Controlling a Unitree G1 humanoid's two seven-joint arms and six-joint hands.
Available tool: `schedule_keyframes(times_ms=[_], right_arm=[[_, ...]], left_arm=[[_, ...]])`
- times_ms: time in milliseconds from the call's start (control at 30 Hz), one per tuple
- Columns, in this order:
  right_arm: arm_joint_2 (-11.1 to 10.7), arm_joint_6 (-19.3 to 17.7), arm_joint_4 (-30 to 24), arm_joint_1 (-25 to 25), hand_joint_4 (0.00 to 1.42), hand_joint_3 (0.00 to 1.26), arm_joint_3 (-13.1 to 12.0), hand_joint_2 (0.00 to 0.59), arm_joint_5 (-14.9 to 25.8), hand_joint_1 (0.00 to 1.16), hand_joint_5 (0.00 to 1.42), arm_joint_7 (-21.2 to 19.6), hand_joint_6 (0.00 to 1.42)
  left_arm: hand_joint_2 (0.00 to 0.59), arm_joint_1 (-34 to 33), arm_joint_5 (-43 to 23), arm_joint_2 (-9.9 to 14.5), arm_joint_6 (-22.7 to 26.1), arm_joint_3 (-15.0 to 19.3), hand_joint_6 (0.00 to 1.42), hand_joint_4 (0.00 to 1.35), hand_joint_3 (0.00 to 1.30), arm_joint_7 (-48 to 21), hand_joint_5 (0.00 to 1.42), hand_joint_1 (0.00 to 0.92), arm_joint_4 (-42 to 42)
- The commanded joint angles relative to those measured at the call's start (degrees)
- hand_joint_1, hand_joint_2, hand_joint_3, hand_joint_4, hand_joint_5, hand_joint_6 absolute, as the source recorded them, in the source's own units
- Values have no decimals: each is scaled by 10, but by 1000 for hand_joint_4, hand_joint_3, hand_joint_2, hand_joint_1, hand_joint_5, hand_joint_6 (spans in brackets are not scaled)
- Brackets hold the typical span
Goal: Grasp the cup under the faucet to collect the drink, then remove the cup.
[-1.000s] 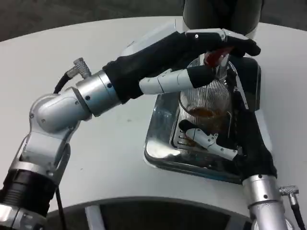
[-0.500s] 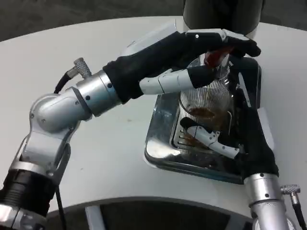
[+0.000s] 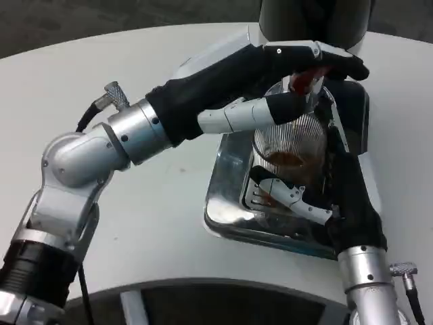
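- The right hand [image 3: 331,196] wraps the clear ribbed cup [image 3: 289,145] from its near right side, thumb across the cup's lower front, fingers nearly straight.
- The cup stands on the shiny metal drip tray [image 3: 226,196], brown drink pooled in its bottom.
- Directly above the cup, the left hand [image 3: 298,64] lies with fingers together on the red faucet lever [image 3: 302,81].
- Behind the cup rises the dispenser body [image 3: 311,20]; no writing is legible.

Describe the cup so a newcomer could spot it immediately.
Start at the shiny metal drip tray in front of the dispenser. The cup stands on it under the red tap lever, between both hands: clear, ribbed, with brown drink at its bottom.
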Motion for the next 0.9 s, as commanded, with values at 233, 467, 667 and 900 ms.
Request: schedule_keyframes(times_ms=[233,467,667,900], right_arm=[[7,-16,40,-20,106,68,3,144,-3,878,149,-20,165],[7,-23,53,-25,176,100,3,145,-8,886,212,-36,200],[8,-26,58,-26,338,194,2,145,-9,886,354,-44,268],[9,-26,57,-24,504,382,2,154,-13,906,522,-58,389]], left_arm=[[41,35,42,17,31,-16,58,202,351,-14,223,0,6],[41,36,41,19,31,-15,58,202,351,-13,223,0,6],[42,36,41,19,31,-15,58,202,356,-13,223,0,7],[42,37,41,19,33,-15,58,202,359,-12,223,0,5]])
